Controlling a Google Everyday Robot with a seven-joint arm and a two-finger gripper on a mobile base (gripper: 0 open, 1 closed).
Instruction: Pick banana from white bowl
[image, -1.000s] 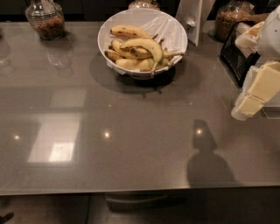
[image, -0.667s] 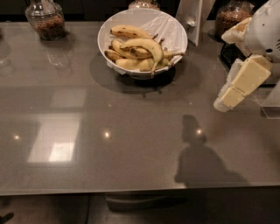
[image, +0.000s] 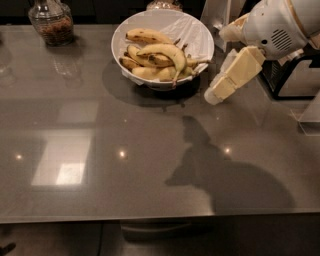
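Observation:
The white bowl stands at the back middle of the grey table, lined with white paper. Several yellow, brown-spotted bananas lie piled in it. My gripper is cream-coloured and comes in from the upper right on a white arm. It hovers above the table just right of the bowl's right rim, pointing down and left, and holds nothing that I can see. Its shadow falls on the table below it.
A glass jar with brown contents stands at the back left. Another jar is partly hidden behind the bowl. A black frame object and a clear stand are at the right edge. A white upright card stands behind the bowl.
The arm and gripper have swung left from the right edge toward the bowl, and their shadow has moved left with them. The view has not shifted. The bowl and bananas have not moved.

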